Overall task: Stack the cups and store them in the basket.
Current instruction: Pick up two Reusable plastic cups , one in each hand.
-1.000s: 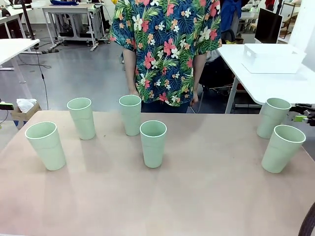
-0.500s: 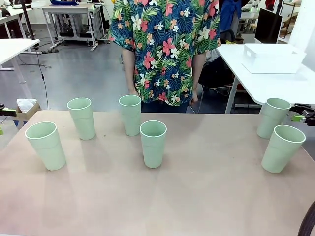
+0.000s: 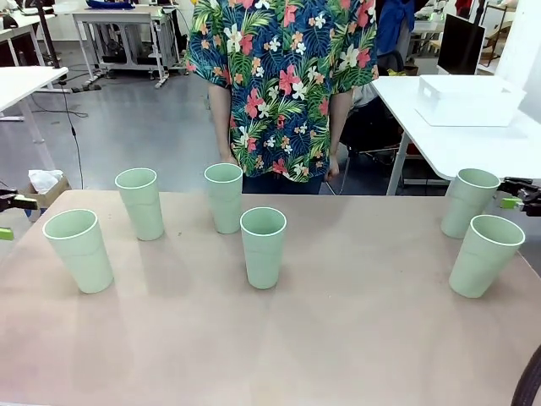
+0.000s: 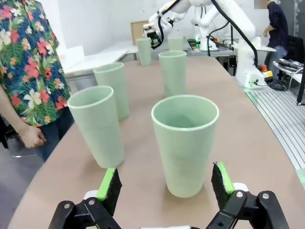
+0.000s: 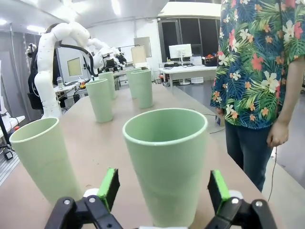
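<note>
Left pincer (image 3: 7, 217) lower at frame edge, mostly cropped; cups (image 3: 263, 245) unmoved.

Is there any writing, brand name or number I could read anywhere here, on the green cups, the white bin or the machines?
No text can be read.
The cups are plain, with no print or label.
The basket is plain too.
The monitor far off in the right wrist view is too small to read.
</note>
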You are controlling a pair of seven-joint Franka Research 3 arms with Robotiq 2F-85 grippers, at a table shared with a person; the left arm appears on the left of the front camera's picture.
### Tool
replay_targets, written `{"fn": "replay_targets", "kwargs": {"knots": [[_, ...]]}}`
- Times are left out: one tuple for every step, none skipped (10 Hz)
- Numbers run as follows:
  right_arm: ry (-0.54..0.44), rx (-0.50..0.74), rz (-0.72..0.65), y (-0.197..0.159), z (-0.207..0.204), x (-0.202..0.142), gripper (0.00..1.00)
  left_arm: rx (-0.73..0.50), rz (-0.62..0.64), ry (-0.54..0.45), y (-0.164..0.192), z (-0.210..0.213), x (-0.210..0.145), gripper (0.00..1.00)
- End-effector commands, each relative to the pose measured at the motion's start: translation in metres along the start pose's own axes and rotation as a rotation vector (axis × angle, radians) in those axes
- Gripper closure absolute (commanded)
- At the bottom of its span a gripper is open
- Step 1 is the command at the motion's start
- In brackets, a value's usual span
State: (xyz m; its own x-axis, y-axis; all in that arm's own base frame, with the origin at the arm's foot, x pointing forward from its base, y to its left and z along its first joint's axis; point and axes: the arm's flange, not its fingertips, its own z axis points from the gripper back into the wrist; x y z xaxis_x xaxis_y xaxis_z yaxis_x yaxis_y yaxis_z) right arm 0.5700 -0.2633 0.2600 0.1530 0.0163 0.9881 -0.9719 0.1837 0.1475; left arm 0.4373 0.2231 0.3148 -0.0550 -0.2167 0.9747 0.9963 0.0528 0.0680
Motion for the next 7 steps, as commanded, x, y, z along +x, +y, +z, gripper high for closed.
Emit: {"fn": "replay_targets", "kwargs": {"knots": [[0.043,0.035,0.064,-0.006,-0.008,0.001,0.0,-0.079,0.035,0.021,0.011,0.0,-0.009,0.0],[0.048,0.045,0.072,-0.01,-0.011,0.0,0.0,-0.096,0.05,0.033,0.016,-0.001,-0.015,0.0],[0.054,0.046,0.08,-0.014,-0.012,-0.003,0.0,-0.117,0.056,0.04,0.02,-0.004,-0.02,0.0],[0.073,0.056,0.073,-0.019,-0.015,-0.007,0.0,-0.139,0.063,0.039,0.021,-0.007,-0.026,0.0],[0.09,0.069,0.063,-0.023,-0.016,-0.01,0.0,-0.163,0.063,0.034,0.022,-0.009,-0.03,0.0],[0.106,0.078,0.054,-0.027,-0.016,-0.013,0.0,-0.184,0.057,0.019,0.022,-0.012,-0.034,0.0],[0.112,0.081,0.055,-0.029,-0.017,-0.015,0.0,-0.195,0.058,0.007,0.022,-0.018,-0.04,0.0]]}}
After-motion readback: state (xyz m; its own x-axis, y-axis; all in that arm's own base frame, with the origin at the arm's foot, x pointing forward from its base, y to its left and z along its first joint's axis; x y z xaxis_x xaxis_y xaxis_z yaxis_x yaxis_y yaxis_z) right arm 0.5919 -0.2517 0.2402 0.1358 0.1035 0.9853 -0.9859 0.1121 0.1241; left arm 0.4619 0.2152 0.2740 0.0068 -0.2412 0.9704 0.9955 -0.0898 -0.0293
